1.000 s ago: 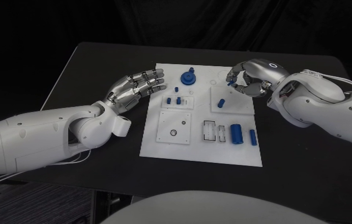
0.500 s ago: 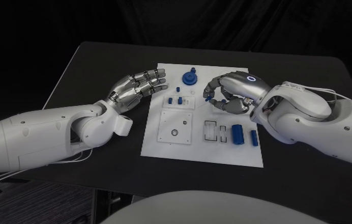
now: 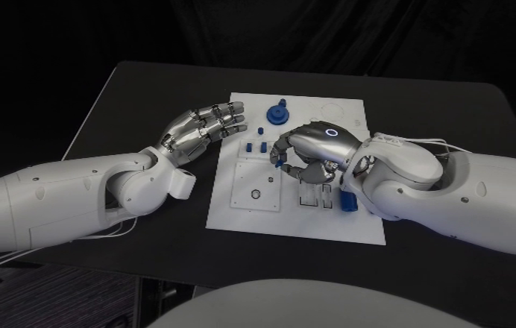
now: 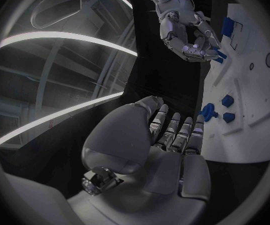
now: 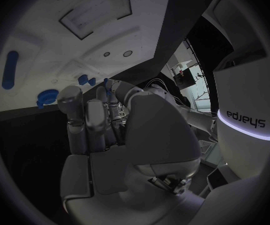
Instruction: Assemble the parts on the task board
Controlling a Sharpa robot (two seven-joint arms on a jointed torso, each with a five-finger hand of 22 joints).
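Observation:
The white task board lies in the middle of the table. My right hand hovers over the board's middle with fingers curled, pinching a small blue part at its fingertips. A round blue part with a knob stands at the board's far edge. Two small blue pegs stand just left of the right hand. My left hand is beside the board's left edge, fingers apart and holding nothing. The left wrist view shows the left hand, the right hand with its blue part, and the board.
A blue cylinder peeks out under my right forearm near the board's right side. A pale square plate with a small ring sits in the board's near left. Black table surrounds the board.
My right hand has moved from the board's far right edge leftward and nearer, to over the board's middle, still holding the small blue part. It now covers the right-side parts. My left hand has stayed put.

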